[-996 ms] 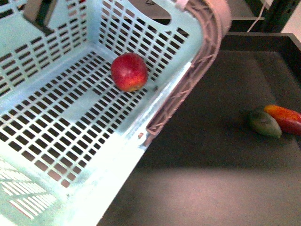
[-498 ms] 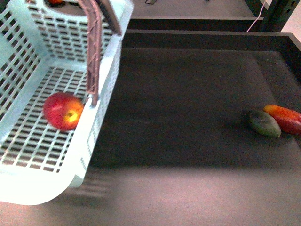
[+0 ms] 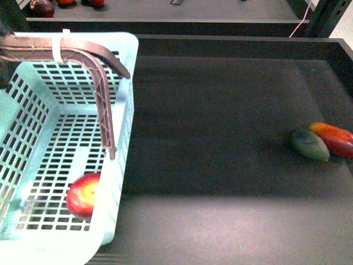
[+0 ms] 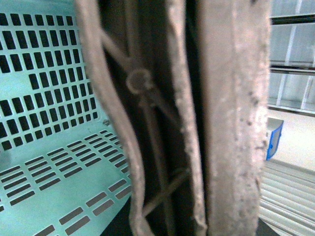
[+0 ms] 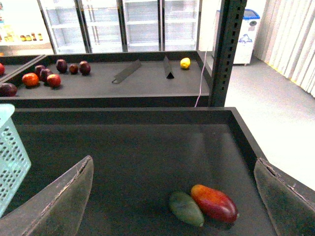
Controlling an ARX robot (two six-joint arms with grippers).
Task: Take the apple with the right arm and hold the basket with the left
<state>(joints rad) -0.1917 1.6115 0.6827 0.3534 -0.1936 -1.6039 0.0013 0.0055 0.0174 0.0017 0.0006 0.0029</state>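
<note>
Apple's right edge (image 3: 81, 196) hides behind basket (image 3: 124, 132) wall; right gripper (image 5: 172, 167) gapes empty; left gripper's (image 4: 162, 123) grip unclear

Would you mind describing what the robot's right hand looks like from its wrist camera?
The right hand shows two broad, flat, wedge-shaped grey fingers with pale, scuffed edges and dull, worn faces. No cables, markings or arm links are in view.
</note>
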